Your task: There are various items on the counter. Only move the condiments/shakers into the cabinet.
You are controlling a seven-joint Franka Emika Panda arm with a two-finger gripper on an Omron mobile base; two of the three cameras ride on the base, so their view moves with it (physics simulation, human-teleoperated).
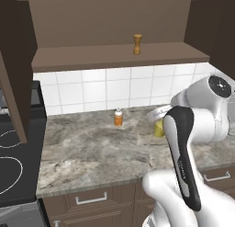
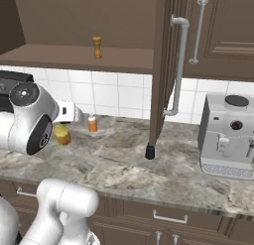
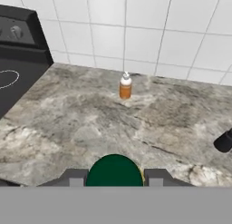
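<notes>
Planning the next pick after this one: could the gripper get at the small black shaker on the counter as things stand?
Probably not yet: the gripper sits around the yellow bottle's green cap. The black shaker stands apart on open counter below the cabinet door, so the way looks free afterwards.

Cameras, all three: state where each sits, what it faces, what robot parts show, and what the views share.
Left base view: behind-left, looking down at the counter and open cabinet; arm at lower right.
Right base view: behind-right, facing the same counter, black shaker and coffee machine; arm at lower left.
Hand view: on the hand, looking along the claw, fingers either side of the yellow bottle's green cap.
Shared: orange bottle; both base views show the wooden shaker on the shelf.
</notes>
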